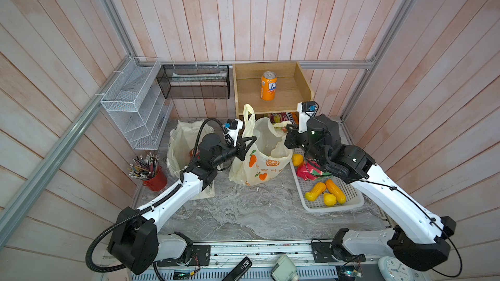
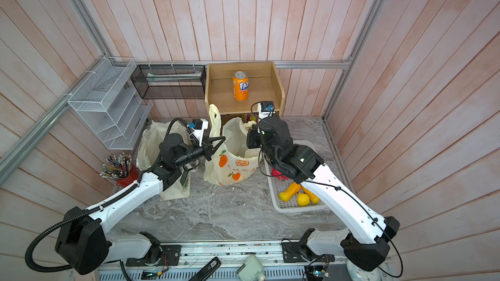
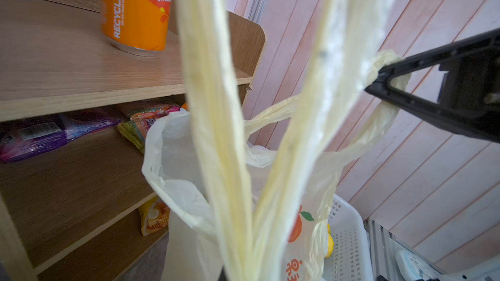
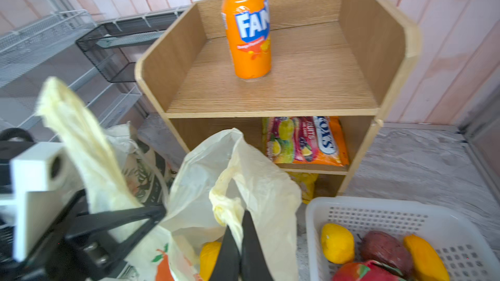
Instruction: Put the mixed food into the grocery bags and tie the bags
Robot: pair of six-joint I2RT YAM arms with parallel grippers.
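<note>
Grips one handle (image 1: 247,116) of the plastic bag (image 1: 259,163) in the closed left hand (image 1: 253,139), loop standing upright. Pinches the other handle (image 4: 226,206), bunched, in the closed right hand (image 4: 238,225). Stands open-mouthed on the tabletop (image 1: 243,217), between cloth tote (image 1: 180,141) and white basket (image 1: 332,208), before the wooden shelf (image 1: 303,82). With yellow and orange fruits (image 1: 315,191) lying in that basket.

The orange can (image 4: 247,33) is showing big white letters "FAN" on a blue patch. In the left wrist view its side is reading "RECYCLE ME" and "Orange Flav". The candy packet (image 4: 304,140) is showing "FOX'S" and "FRUITS". The plastic bag (image 1: 259,168) is carrying small orange writing, too small to read.
</note>
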